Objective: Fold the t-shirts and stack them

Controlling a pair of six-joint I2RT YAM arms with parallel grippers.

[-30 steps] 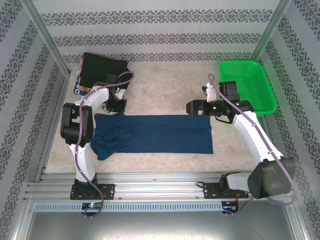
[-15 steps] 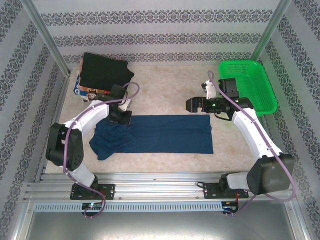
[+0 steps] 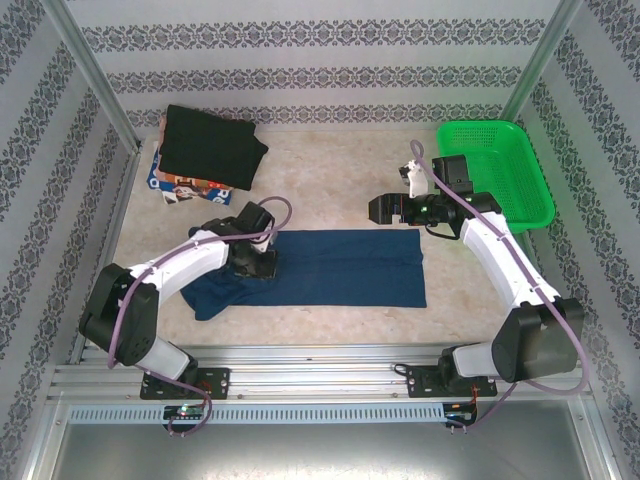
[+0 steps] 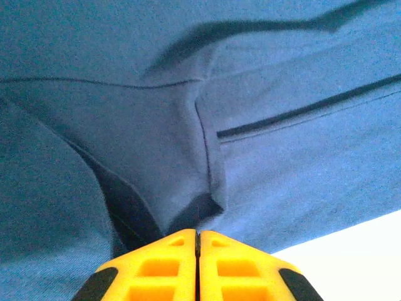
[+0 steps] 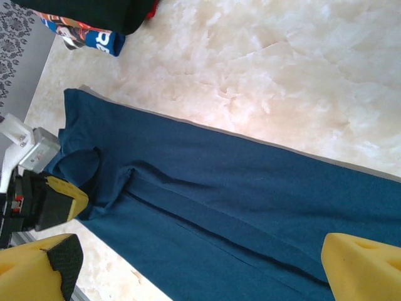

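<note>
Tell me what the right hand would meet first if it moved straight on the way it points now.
Most likely the navy blue t-shirt spread on the table: the open right hand points down at its cloth. How far above it hangs is unclear.

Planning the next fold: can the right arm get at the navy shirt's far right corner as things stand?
Probably yes: the right gripper hangs open near that corner of the navy shirt, nothing lies on it, and the left gripper pinches the opposite end.
</note>
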